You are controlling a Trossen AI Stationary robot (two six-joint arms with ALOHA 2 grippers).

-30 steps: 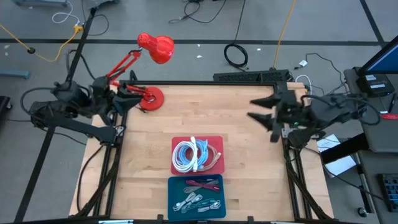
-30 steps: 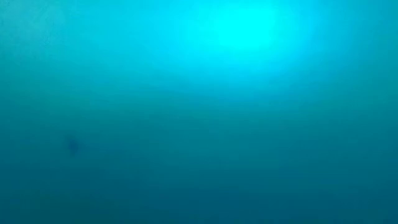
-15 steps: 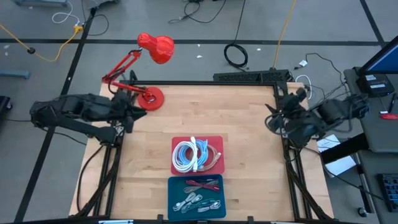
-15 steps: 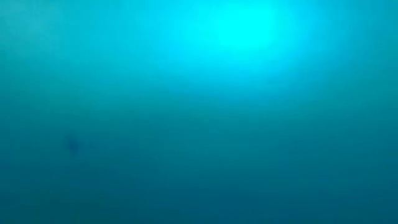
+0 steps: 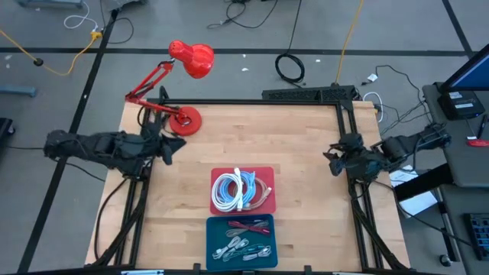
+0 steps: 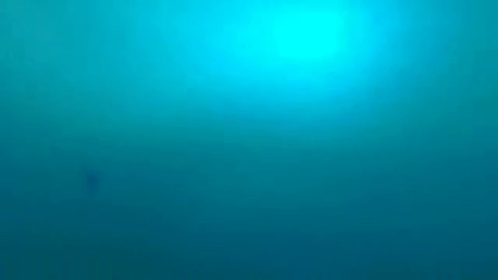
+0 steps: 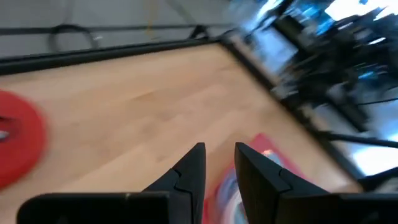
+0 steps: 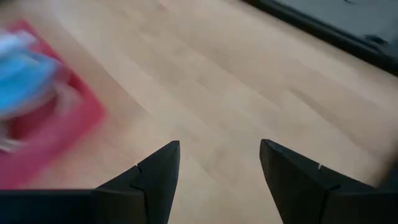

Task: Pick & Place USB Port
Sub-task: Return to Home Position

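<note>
Wooden table [image 5: 290, 137] carries a red bin [image 5: 267, 172] of coiled cables [image 5: 229, 191] at its centre, with a blue bin [image 5: 211, 246] holding more cables at 6 o'clock. At 9 o'clock the left gripper [image 5: 170, 147] is barely parted and empty. At 3 o'clock the right gripper [image 5: 334, 156] is about half open and empty.

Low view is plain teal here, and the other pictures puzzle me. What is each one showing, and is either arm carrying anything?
Two dark robot arms work at a wooden table. The high view looks straight down: the left pincer sits by the left edge near a red lamp, the right pincer by the right edge. A red bin holds coiled white cable; the blue bin beside it holds smaller cables. Each wrist view looks past that arm's own fingers: both pincers are open, holding nothing. The low view shows only teal.
</note>
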